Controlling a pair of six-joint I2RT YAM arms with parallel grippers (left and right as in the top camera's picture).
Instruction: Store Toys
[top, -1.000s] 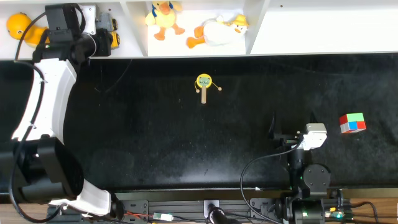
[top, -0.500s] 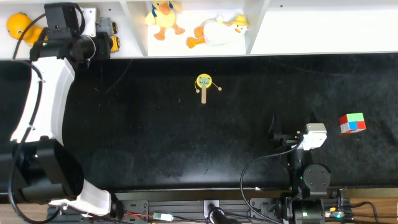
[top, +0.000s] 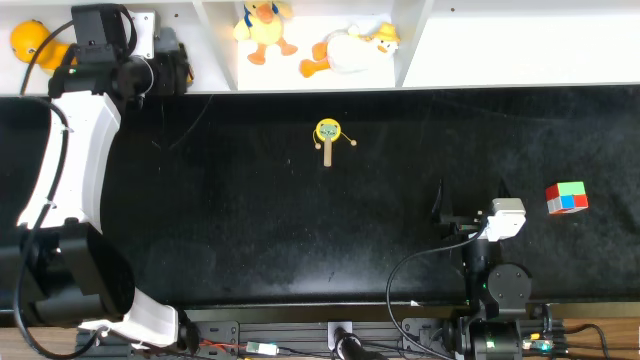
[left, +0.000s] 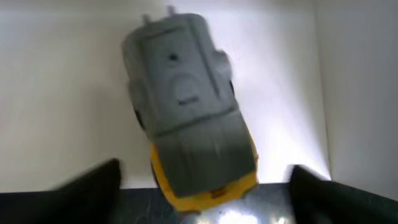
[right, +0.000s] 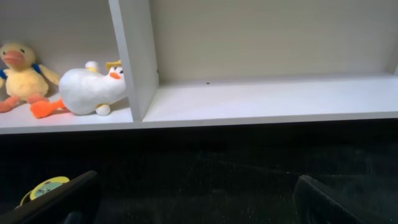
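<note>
The toy truck (left: 186, 118), grey on top with a yellow base, lies in the left bay of the white shelf (top: 500, 55), at about 10 o'clock from the middle of the black table (top: 250, 220). Its yellow end sits at the shelf's front lip. The left gripper (left: 204, 171) is right at that lip with its pincer spread wide, 1 finger on each side of the truck's yellow end and neither touching it. The truck looks set down and let go, so I judge this placement as good as done.

In that same bay, further towards 9 o'clock, sits a round orange-yellow toy (top: 28, 42). In the middle bay, at 12 o'clock, are 2 plush birds: a yellow duck (top: 265, 25) and a white one (top: 350, 50) lying on its side just beside it. That makes 4 toys stored.

2 toys are left on the table. A small rattle drum (top: 328, 135) lies at 12 o'clock, just short of the shelf, and a coloured cube (top: 566, 198) lies at 3 o'clock near the table's edge. The right gripper (right: 196, 193) hangs between 3 and 4 o'clock, facing the shelf, with its pincer wide and holding nothing. By my reckoning the job is about 2 thirds done.
</note>
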